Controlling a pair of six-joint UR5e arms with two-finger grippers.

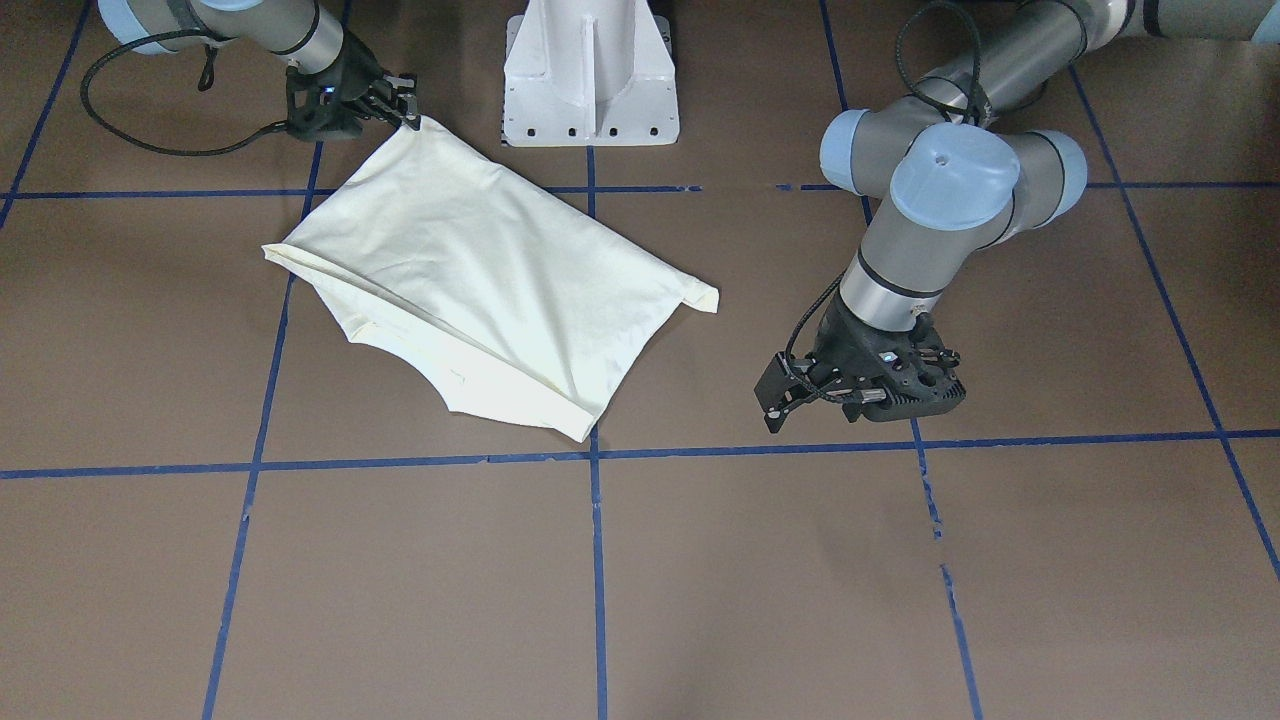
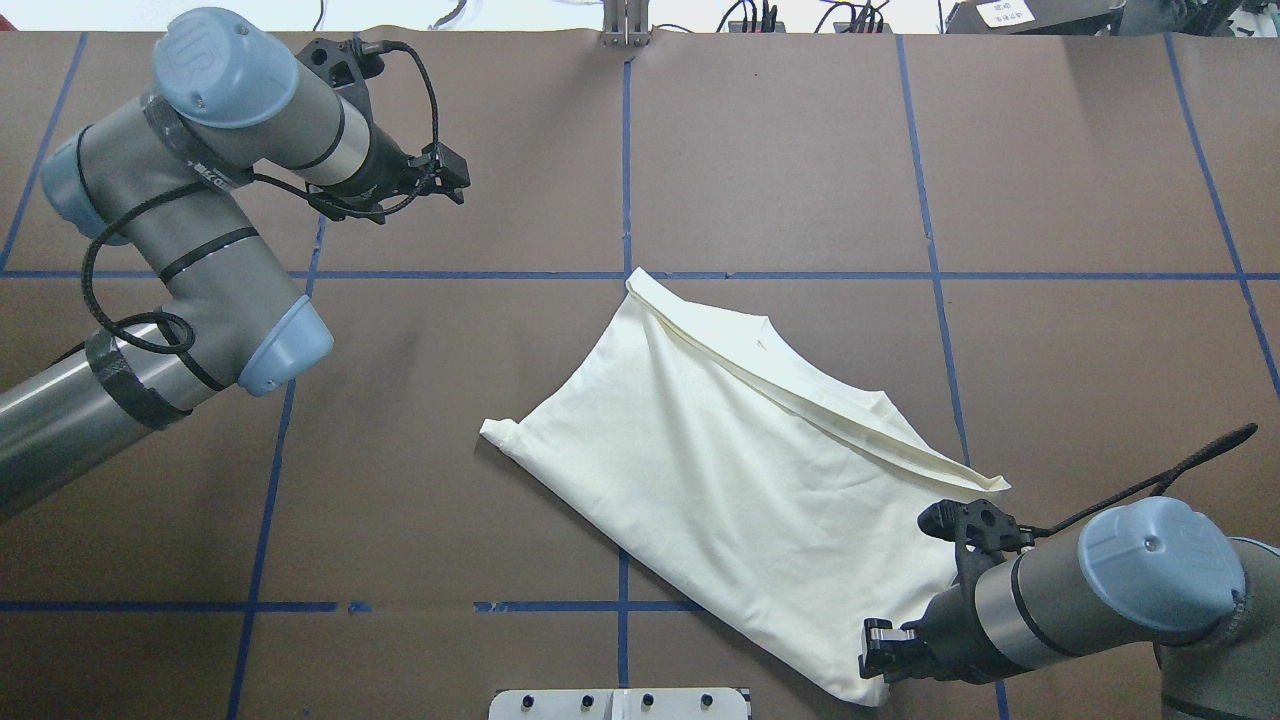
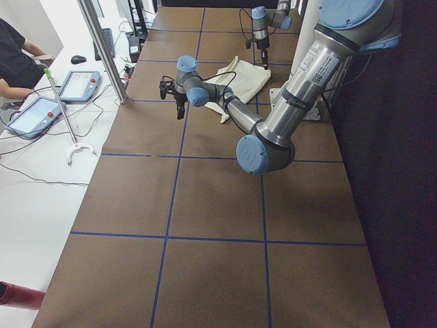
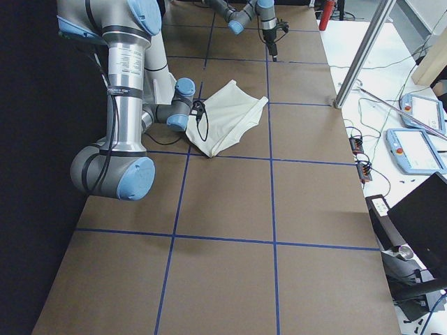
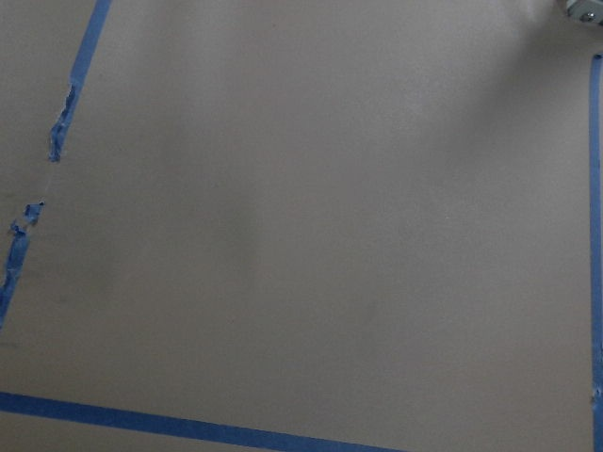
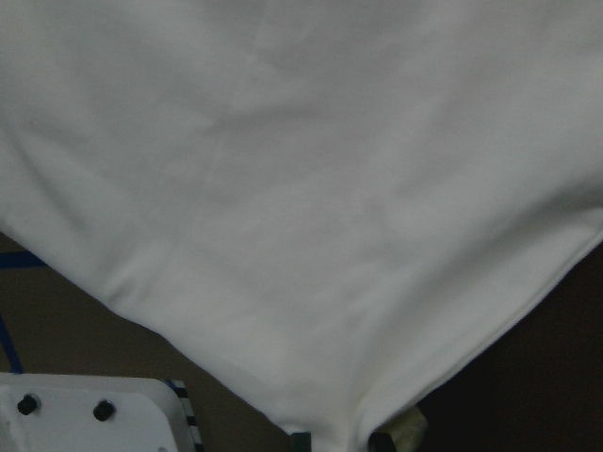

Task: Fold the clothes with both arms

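Overhead exterior shows the left claw [image 2: 447, 181] at the far left, hanging over bare desk [image 2: 780, 150] well apart from the garment. Its fingers look parted and it carries nothing. Its wrist camera sees only brown surface and blue tape lines [image 5: 188, 428].

Right of centre lies the cream T-shirt [image 2: 720, 470], plain side up, already doubled over into a slanted, roughly rectangular shape. One folded edge runs along its far side. No print shows.

At the lower right, the right claw [image 2: 880, 665] is opening to let go of the shirt's near corner, just beside the white pedestal base [image 2: 620, 703]. Its wrist view shows the cloth drawn down to a pinch between the fingertips [image 6: 300, 439].

By my reading, a first fold is down and the shirt is being let go. The next move calls for the left claw to cross to a free corner on the shirt's left side, so both arms can lift one edge evenly.
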